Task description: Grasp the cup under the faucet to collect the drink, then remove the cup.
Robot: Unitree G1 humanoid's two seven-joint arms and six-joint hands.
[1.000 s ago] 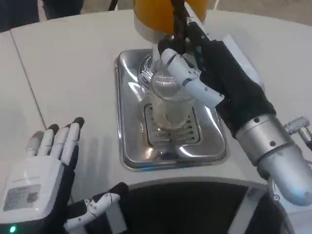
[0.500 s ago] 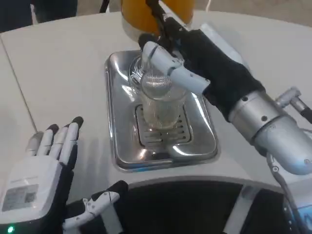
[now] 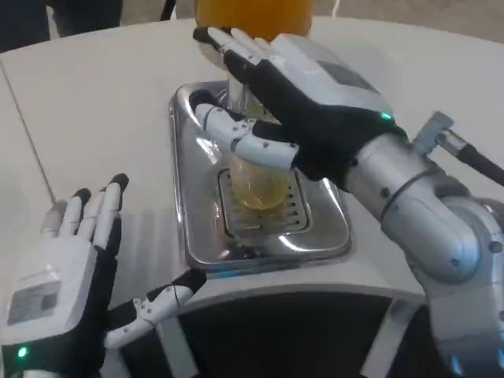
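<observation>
Both hands white-backed, fingers white over black. Left hand [image 3: 67,291]: grey label and green light noted. Right hand [image 3: 303,102]: green light, silver forearm [image 3: 417,213], black cable [image 3: 476,157].

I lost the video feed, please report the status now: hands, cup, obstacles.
Right robot hand is open at the tap above the cup on the drip tray. Left robot hand open, waiting. Cup holds yellow drink. Nothing blocking.

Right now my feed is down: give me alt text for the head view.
The right robot hand is open at the tap above a clear cup part full of yellow drink, standing on the steel drip tray below the orange dispenser. The left robot hand is held open above the white table, apart from the tray.
</observation>
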